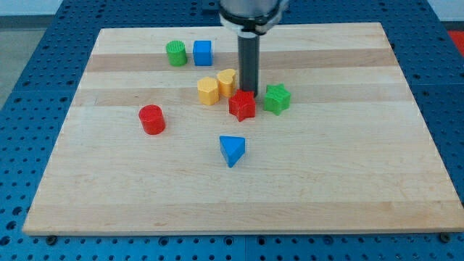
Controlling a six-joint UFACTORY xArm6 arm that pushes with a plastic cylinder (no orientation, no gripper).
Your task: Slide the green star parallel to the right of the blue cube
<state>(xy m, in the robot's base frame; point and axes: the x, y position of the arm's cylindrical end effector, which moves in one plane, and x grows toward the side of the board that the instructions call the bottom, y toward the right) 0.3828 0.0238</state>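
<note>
Camera view: a pale wooden table lies on a blue perforated base, seen from the view's bottom edge looking across it.
Arm: the dark rod comes down from the view's top, just right of centre.
My tip: its end sits behind the red star, between the yellow heart and the green star, so the very end is partly hidden.
Tool state: this rig ends in a plain rod with nothing to open or close, and no tool appears anywhere in the view.
Green star: just right of my tip and beside the red star on its right; I cannot tell whether it touches either.
Blue cube: near the table's top edge, up and to the left of the green star, well apart from it.
Green cylinder: just left of the blue cube.
Red star: directly below my tip.
Yellow heart: just left of the rod.
Yellow hexagonal block: touching the yellow heart on its lower left.
Red cylinder: alone toward the view's left.
Blue triangular block: below the red star, apart from the cluster.
</note>
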